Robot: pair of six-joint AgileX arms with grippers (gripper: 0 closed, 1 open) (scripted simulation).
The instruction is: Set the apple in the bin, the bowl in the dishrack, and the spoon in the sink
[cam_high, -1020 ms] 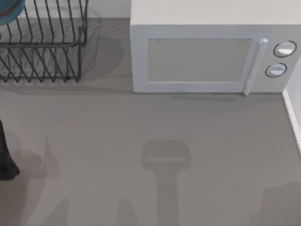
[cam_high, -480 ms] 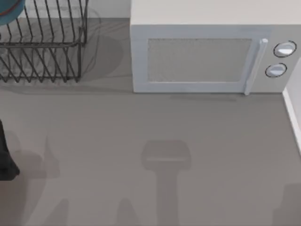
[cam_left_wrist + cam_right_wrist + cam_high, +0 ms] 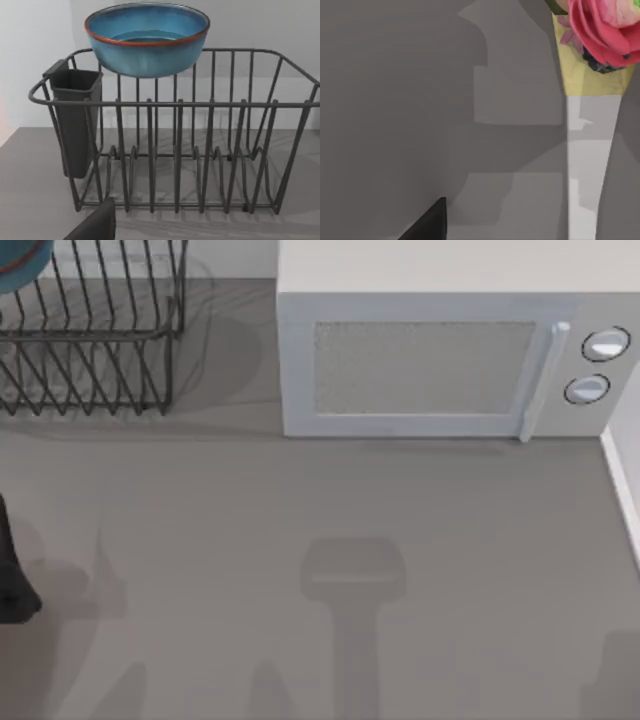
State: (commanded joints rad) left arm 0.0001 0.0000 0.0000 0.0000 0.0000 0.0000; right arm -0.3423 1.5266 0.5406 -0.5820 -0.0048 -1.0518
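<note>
Change: almost nothing differs from half a second ago; against the frame a second ago, the shadow at the counter's lower right corner has shrunk toward the edge.
Top view: the dishrack [image 3: 95, 340] stands at the counter's far left corner, with a sliver of the bowl [image 3: 22, 265] at its upper left; a light grey microwave [image 3: 450, 360] sits to the right of the rack, door shut. A dark part of the left arm [image 3: 12, 570] pokes in at the left edge, well apart from the rack.
Left wrist view: the bowl [image 3: 146, 39] sits upright on the top wires at the rack's back, rim level; the dishrack [image 3: 175, 150] has a dark cutlery cup [image 3: 75, 120] hooked on one end. A dark fingertip [image 3: 97, 225] of the left gripper is near the rack's front, apart from the bowl. Whether these fingers are apart or together, I cannot tell.
Right wrist view: a dark fingertip [image 3: 427, 222] over the bare grey counter [image 3: 385, 100]; farther off, a pink flower [image 3: 605, 30] in a yellowish, tapering vase [image 3: 590, 125]. Finger state: cannot tell.
Surface and room: grey counter [image 3: 300, 520], pale wall behind the rack.
</note>
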